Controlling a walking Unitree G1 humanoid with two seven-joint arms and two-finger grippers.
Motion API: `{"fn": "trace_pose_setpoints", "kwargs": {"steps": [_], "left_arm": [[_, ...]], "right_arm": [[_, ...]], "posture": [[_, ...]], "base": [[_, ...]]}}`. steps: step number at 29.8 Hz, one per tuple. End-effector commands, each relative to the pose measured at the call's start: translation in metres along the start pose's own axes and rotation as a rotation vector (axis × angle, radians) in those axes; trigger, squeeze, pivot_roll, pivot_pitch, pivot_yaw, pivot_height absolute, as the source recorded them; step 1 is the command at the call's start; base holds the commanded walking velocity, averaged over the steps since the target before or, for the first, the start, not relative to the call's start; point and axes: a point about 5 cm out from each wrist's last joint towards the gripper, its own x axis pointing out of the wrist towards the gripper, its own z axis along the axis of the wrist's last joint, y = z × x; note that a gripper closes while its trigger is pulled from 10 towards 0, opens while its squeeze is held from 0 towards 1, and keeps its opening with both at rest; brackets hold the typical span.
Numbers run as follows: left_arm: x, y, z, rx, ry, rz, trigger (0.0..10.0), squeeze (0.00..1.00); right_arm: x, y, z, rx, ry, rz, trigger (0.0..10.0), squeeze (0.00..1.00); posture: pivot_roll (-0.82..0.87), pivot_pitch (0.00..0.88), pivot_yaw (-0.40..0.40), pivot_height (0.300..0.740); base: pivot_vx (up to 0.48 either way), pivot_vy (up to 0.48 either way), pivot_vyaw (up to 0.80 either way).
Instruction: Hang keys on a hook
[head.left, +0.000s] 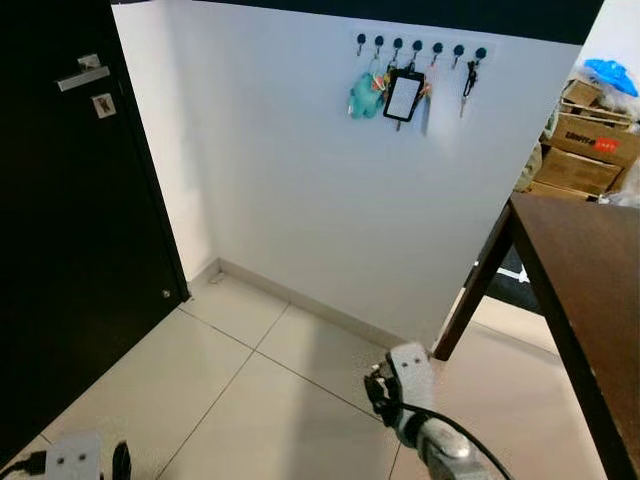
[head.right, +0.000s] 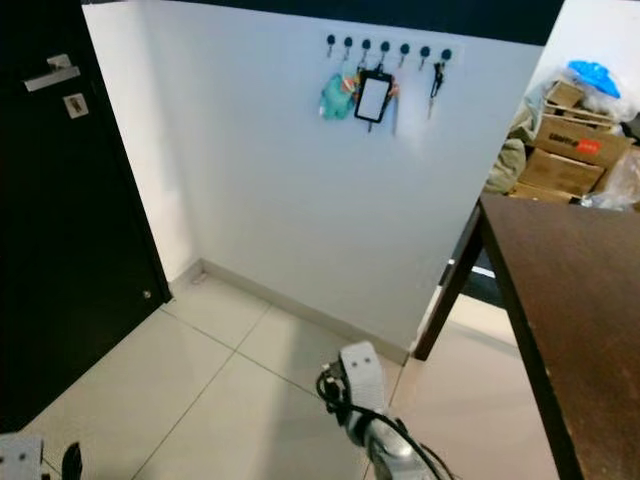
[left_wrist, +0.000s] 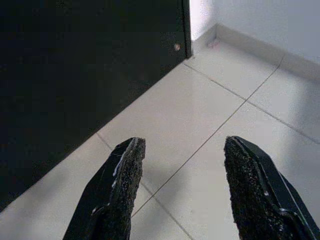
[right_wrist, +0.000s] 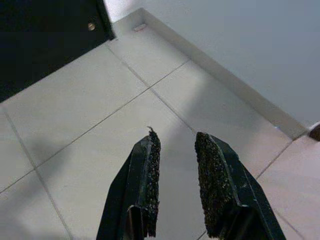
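Left eye view looks down at a white wall panel (head.left: 330, 190) with a row of seven small black round hooks (head.left: 418, 45) near its top edge, at about one o'clock. Several hooks carry things: a teal soft keyring charm (head.left: 364, 96), a black-framed card holder (head.left: 403, 97), and at the row's right end a dark bunch of keys (head.left: 468, 80) hanging flat against the wall. A black door (head.left: 60, 230) with a silver lever handle (head.left: 82, 77) fills the nine o'clock side, its edge meeting the wall at the corner. A dark brown wooden table (head.left: 585, 270) juts in at three o'clock, its slanted leg (head.left: 478, 285) reaching the floor near the skirting. Between door and table lies open pale glossy floor tile (head.left: 250, 400) crossed by thin grout lines. The right gripper (right_wrist: 177, 185) hangs low over the tiles at six o'clock, fingers slightly parted and holding nothing; the left gripper (left_wrist: 182, 192) sits at seven o'clock beside the door, fingers spread wide, also holding nothing.
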Motion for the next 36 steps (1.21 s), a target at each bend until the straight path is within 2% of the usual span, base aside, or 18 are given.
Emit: {"fn": "trace_pose_setpoints", "kwargs": {"steps": [1,6,7,8,9,10,16,20,26,29,36], "left_arm": [[0.003,0.000,-0.004,-0.021,0.044,0.026,10.0,0.00],[0.009,-0.008,-0.007,-0.003,0.076,0.028,10.0,0.00],[0.010,-0.010,-0.014,0.023,0.116,0.034,10.0,0.00],[0.010,-0.010,-0.014,0.023,0.116,0.034,10.0,0.00],[0.008,-0.012,-0.030,0.044,0.188,0.027,10.0,0.00],[0.008,-0.012,-0.033,0.045,0.205,0.025,10.0,0.00],[0.000,-0.012,-0.053,0.026,0.316,0.027,10.0,0.00],[-0.003,-0.013,-0.061,0.043,0.347,0.040,10.0,0.00],[-0.005,-0.014,-0.064,0.105,0.347,0.026,10.0,0.00],[-0.005,-0.015,-0.065,0.106,0.343,0.022,10.0,0.00],[-0.012,-0.013,-0.074,0.119,0.364,0.011,10.0,0.00]], "right_arm": [[0.004,0.004,0.006,0.027,-0.014,0.020,10.0,0.00],[0.008,0.007,0.009,0.034,-0.001,0.023,10.0,0.00],[0.007,0.007,0.002,0.048,0.036,0.021,10.0,0.00],[0.007,0.007,0.002,0.048,0.036,0.021,10.0,0.00],[0.002,0.003,-0.013,0.106,0.109,-0.017,10.0,0.00],[0.001,0.002,-0.016,0.122,0.125,-0.028,10.0,0.00],[-0.007,-0.004,-0.035,0.049,0.228,-0.085,10.0,0.00],[-0.015,-0.003,-0.050,0.063,0.282,-0.116,10.0,0.00],[-0.020,-0.004,-0.055,0.037,0.263,-0.132,10.0,0.00],[-0.022,-0.004,-0.058,-0.004,0.265,-0.127,10.0,0.00],[-0.025,0.000,-0.066,-0.027,0.315,-0.123,10.0,0.00]], "posture": [[-0.12,0.040,0.065,0.740],[-0.12,0.037,0.066,0.740],[-0.13,0.034,0.070,0.740],[-0.13,0.034,0.070,0.740],[-0.13,0.038,0.065,0.740],[-0.13,0.038,0.065,0.740],[-0.13,0.051,0.065,0.740],[-0.13,0.061,0.058,0.740],[-0.13,0.064,0.058,0.740],[-0.13,0.061,0.060,0.740],[-0.12,0.056,0.069,0.740]], "base": [[0.000,0.000,0.00],[0.000,0.000,0.00],[0.000,0.000,0.00],[0.000,0.000,0.00],[0.000,0.000,0.00],[0.000,0.000,0.00],[0.000,0.000,0.00],[0.000,0.000,0.00],[0.000,0.000,0.00],[0.000,0.000,0.00],[0.000,0.000,0.00]]}}
